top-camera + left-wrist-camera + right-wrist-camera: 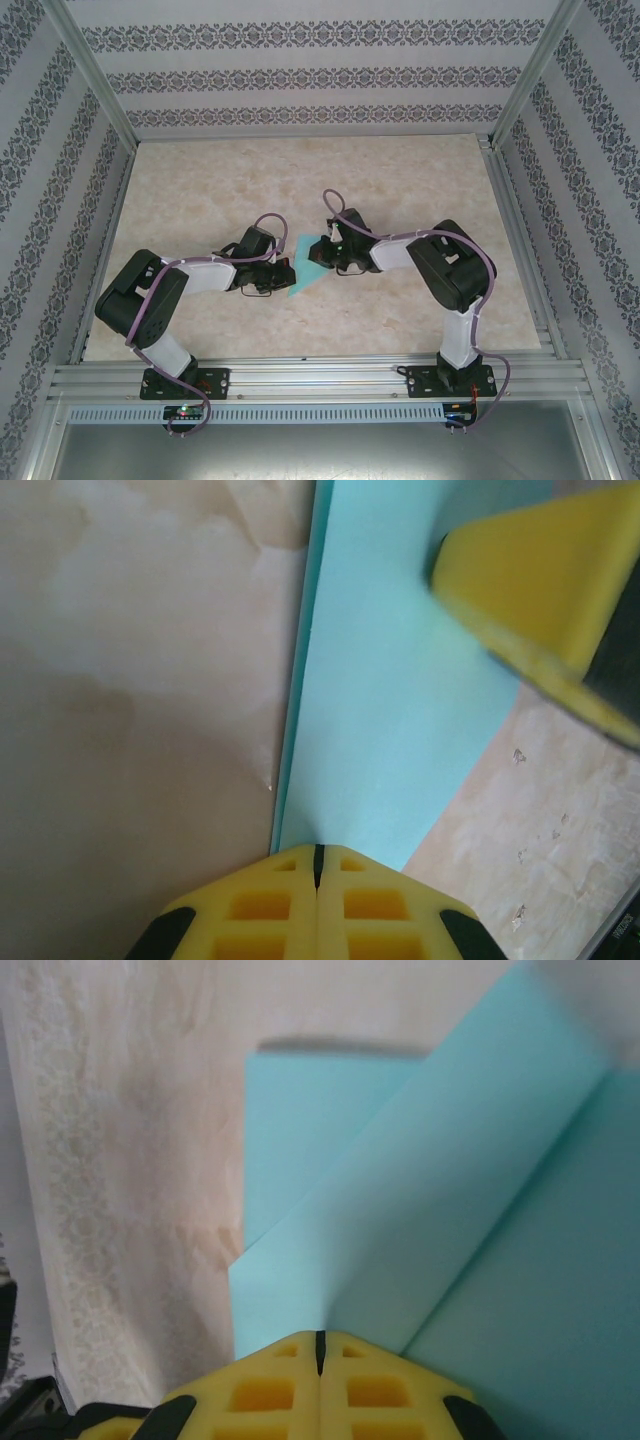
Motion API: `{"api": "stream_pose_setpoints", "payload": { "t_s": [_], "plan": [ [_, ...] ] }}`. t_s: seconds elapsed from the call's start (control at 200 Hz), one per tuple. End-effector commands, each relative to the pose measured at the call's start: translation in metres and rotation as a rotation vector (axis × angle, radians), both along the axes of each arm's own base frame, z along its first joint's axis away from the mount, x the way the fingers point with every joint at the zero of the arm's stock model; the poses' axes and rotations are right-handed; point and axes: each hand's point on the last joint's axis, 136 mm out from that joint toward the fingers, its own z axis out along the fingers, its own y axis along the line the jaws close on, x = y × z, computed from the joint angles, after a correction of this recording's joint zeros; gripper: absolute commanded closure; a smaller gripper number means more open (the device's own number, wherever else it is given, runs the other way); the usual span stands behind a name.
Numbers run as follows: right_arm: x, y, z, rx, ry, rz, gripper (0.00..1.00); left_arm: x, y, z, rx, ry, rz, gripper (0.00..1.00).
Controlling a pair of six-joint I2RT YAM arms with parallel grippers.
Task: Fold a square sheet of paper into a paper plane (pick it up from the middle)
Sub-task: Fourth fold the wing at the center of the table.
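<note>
Paper (303,278), a partly folded turquoise sheet, lies on the table (200,180) between the left gripper (283,268) and the right gripper (325,255). Left wrist: fingers (270,905) clenched together at a folded edge. Right wrist: fingers (375,1385) likewise clenched, over diagonal flaps. Folding seems midway; next, creases need pressing flat.

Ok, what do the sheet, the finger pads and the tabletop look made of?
Sheet: thin matte turquoise paper; it holds sharp creases and flat flaps. Finger pads: yellow, matte, probably moulded plastic or rubber, with square recessed pockets. Tabletop: smooth beige marble pattern, perhaps laminate or print; cannot tell.
</note>
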Motion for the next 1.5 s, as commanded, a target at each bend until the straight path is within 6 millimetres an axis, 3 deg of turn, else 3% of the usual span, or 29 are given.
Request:
{"api": "stream_pose_setpoints", "payload": {
  "t_s": [0.0, 0.32, 0.42, 0.58, 0.744, 0.964, 1.069, 1.339, 1.494],
  "plan": [
    [0.034, -0.049, -0.029, -0.125, 0.006, -0.133, 0.94, -0.059, 0.05, -0.053, 0.247, 0.238, 0.01, 1.0],
    [0.065, -0.063, -0.016, -0.161, -0.019, -0.164, 0.93, -0.059, 0.049, -0.053, 0.246, 0.236, 0.01, 1.0],
    [0.07, -0.06, 0.001, -0.137, -0.051, -0.151, 0.92, -0.06, 0.05, -0.052, 0.248, 0.235, 0.008, 1.0],
    [0.063, -0.047, 0.041, -0.107, -0.118, -0.1, 0.89, -0.059, 0.049, -0.053, 0.244, 0.235, 0.006, 1.0],
    [0.047, -0.035, 0.056, -0.107, -0.146, -0.059, 0.88, -0.059, 0.049, -0.054, 0.244, 0.236, 0.007, 1.0],
    [0.02, 0.008, 0.043, 0.018, -0.081, 0.037, 0.9, -0.058, 0.048, -0.053, 0.243, 0.234, 0.006, 1.0],
    [0.013, 0.016, 0.028, 0.01, -0.049, 0.056, 0.91, -0.059, 0.048, -0.052, 0.245, 0.237, 0.001, 1.0],
    [0.003, -0.014, -0.032, -0.118, 0.066, 0.005, 0.94, -0.059, 0.047, -0.049, 0.242, 0.235, -0.012, 1.0],
    [-0.003, -0.032, -0.047, -0.163, 0.096, -0.027, 0.94, -0.059, 0.043, -0.033, 0.213, 0.214, -0.039, 1.0]
  ]
}}
